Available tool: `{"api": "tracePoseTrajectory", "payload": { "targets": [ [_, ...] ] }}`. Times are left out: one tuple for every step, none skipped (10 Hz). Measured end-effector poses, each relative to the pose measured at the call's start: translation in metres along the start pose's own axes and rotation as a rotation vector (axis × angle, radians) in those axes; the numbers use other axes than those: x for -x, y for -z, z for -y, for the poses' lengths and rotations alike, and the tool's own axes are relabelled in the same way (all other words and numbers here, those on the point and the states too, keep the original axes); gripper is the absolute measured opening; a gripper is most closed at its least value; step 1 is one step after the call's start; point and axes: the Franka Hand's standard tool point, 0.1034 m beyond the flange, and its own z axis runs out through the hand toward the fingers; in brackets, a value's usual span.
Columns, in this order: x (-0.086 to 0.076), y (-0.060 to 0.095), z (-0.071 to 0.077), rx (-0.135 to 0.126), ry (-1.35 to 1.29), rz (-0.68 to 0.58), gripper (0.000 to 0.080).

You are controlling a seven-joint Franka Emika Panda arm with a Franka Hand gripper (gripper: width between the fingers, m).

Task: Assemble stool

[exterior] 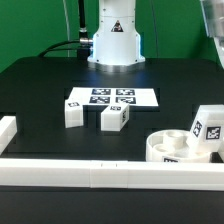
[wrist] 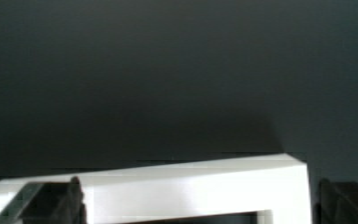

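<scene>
The round white seat (exterior: 172,148) lies at the exterior view's lower right, sockets up. A white tagged leg block (exterior: 207,128) stands at its right side. Two more leg blocks (exterior: 73,110) (exterior: 115,117) sit in front of the marker board. In the exterior view only a part of the arm (exterior: 213,25) shows at the top right, and the gripper is out of frame. In the wrist view my gripper (wrist: 197,205) has its fingers (wrist: 51,203) wide apart, open. A corner of the white border rail lies between and behind them, reaching past one finger.
The marker board (exterior: 100,97) lies flat at the table's middle. The robot base (exterior: 113,40) stands at the back. A long white border rail (exterior: 90,172) runs along the front edge, and a short one (exterior: 6,130) sits at the exterior view's left.
</scene>
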Motion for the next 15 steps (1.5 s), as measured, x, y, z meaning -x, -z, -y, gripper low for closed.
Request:
{"api": "tracePoseTrajectory", "payload": {
  "targets": [
    [0.000, 0.003, -0.004, 0.003, 0.087, 0.001, 0.0649],
    [0.000, 0.004, -0.008, 0.007, 0.089, 0.001, 0.0649],
    [0.000, 0.003, -0.008, 0.008, 0.088, 0.001, 0.0649],
    [0.000, 0.003, -0.008, 0.009, 0.088, 0.000, 0.0649],
    [0.000, 0.003, -0.008, 0.009, 0.088, 0.000, 0.0649],
    [0.000, 0.002, -0.008, 0.010, 0.088, 0.000, 0.0649],
    [-0.001, 0.003, -0.009, 0.013, 0.111, -0.001, 0.0649],
    [-0.005, 0.005, -0.013, 0.040, 0.332, 0.003, 0.0649],
    [-0.014, 0.012, -0.016, 0.009, 0.457, 0.004, 0.0649],
    [-0.026, 0.016, -0.025, 0.005, 0.562, 0.019, 0.0649],
    [-0.043, 0.021, -0.033, 0.010, 0.675, 0.021, 0.0649],
    [-0.057, 0.027, -0.041, 0.015, 0.726, 0.019, 0.0649],
    [-0.063, 0.029, -0.044, 0.012, 0.708, 0.010, 0.0649],
    [-0.062, 0.028, -0.044, 0.013, 0.711, 0.011, 0.0649],
    [-0.062, 0.027, -0.044, 0.014, 0.712, 0.012, 0.0649]
  ]
}}
